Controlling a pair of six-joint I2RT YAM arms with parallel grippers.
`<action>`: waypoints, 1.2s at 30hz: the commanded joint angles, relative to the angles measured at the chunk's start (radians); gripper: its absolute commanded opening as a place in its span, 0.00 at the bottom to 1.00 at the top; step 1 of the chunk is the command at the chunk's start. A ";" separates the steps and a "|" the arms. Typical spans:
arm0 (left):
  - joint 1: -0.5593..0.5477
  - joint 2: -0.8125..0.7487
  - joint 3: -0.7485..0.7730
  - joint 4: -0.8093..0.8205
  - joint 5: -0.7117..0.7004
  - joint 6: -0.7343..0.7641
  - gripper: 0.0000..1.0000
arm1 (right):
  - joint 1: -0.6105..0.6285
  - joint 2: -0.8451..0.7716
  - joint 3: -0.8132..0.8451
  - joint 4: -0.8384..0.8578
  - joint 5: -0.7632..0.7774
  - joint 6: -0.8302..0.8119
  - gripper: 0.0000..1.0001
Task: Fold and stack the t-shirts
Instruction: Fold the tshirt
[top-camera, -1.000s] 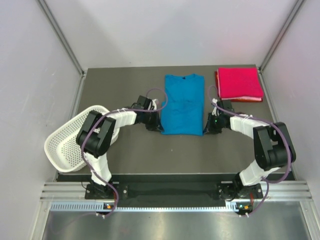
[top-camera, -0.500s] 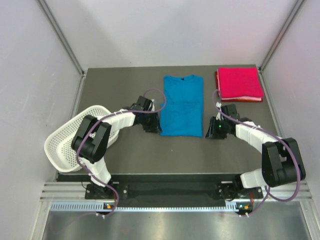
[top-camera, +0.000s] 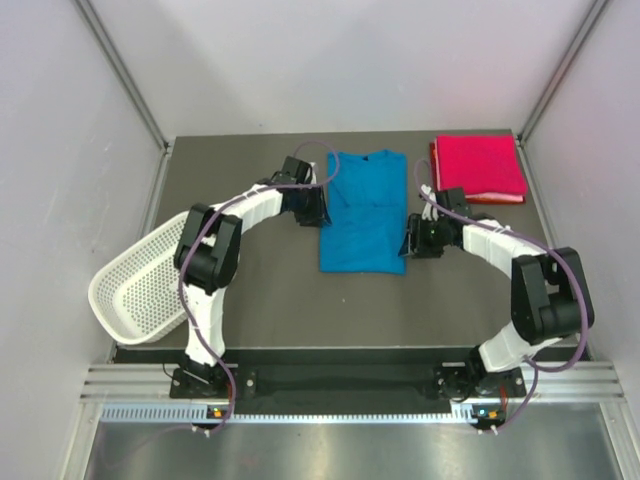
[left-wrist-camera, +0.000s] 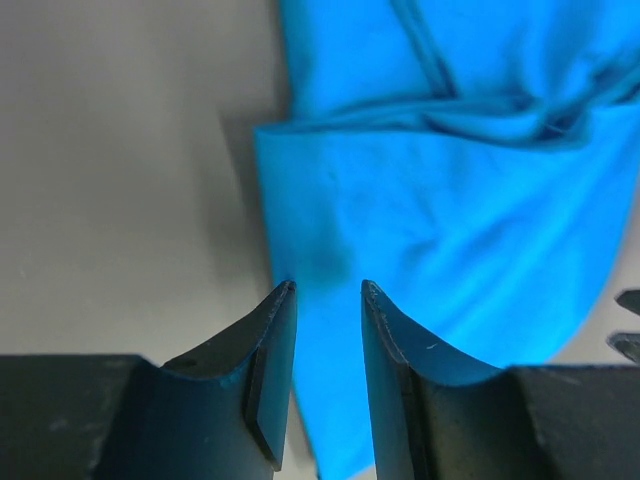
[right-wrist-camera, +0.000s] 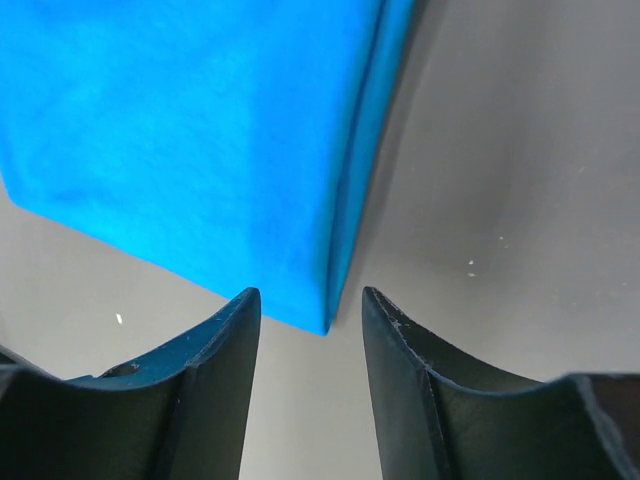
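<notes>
Now the blue t-shirt (top-camera: 364, 212) lies flat in the middle of the table (top-camera: 260, 300), already narrowed to a long strip. Its long axis runs near to far, with the collar at the far end. The pink-red t-shirt (top-camera: 480, 167) sits folded at the far right corner, well apart from it, and the white mesh basket (top-camera: 140, 290) rests at the table's near left corner.

The left gripper (top-camera: 318, 208) is at the strip's left long edge, about midway along or a little toward the far end. In its wrist view the jaws stand narrowly parted with nothing between them, and the blue cloth spreads ahead and to the right.

The right gripper (top-camera: 410, 243) is at the right long edge, closer to the near hem. Its jaws are moderately apart and empty, and the shirt's near right corner points into the gap from just ahead.

Judging from this, the coming move is a crosswise fold. Each arm has its own long edge within reach, but the two sit at different stations along the strip. The right one is nearer a hem corner and looks better placed to pinch first.
</notes>
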 joint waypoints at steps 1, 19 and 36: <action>0.008 0.049 0.072 -0.044 0.028 0.041 0.37 | -0.006 0.032 0.039 0.032 -0.014 -0.035 0.46; 0.024 0.089 0.108 0.066 0.142 0.058 0.00 | -0.006 0.050 -0.130 0.197 0.006 0.017 0.00; 0.067 0.102 0.161 0.012 0.120 0.089 0.38 | -0.058 0.069 0.166 0.070 -0.002 -0.016 0.44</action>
